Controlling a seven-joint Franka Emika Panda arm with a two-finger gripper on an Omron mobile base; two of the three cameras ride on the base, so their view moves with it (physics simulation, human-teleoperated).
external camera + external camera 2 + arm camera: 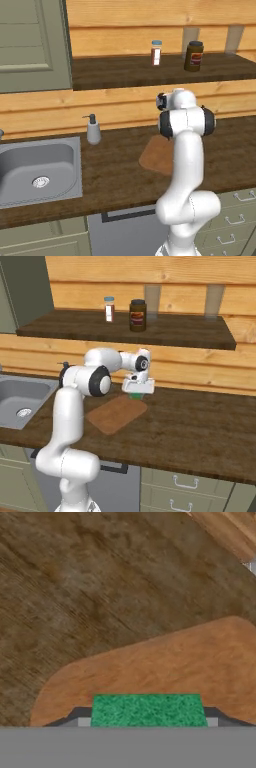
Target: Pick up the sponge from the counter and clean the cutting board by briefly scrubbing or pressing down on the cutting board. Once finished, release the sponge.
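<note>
The green sponge (148, 710) sits between my two finger tips in the hand view, and the gripper (147, 724) is shut on it. It is low over the light reddish-brown cutting board (165, 662); I cannot tell whether it touches. In the right base view the gripper (136, 392) points down at the far corner of the cutting board (115, 413), with the sponge (136, 396) just under it. The left base view has the cutting board (155, 157) partly hidden behind my arm. The board lies on the dark wood counter (200, 426).
A steel sink (37, 170) is set into the counter at the left, with a soap dispenser (93, 130) beside it. On the higher shelf stand a small white bottle (109, 309) and a dark jar (137, 315). A wooden wall runs behind the counter.
</note>
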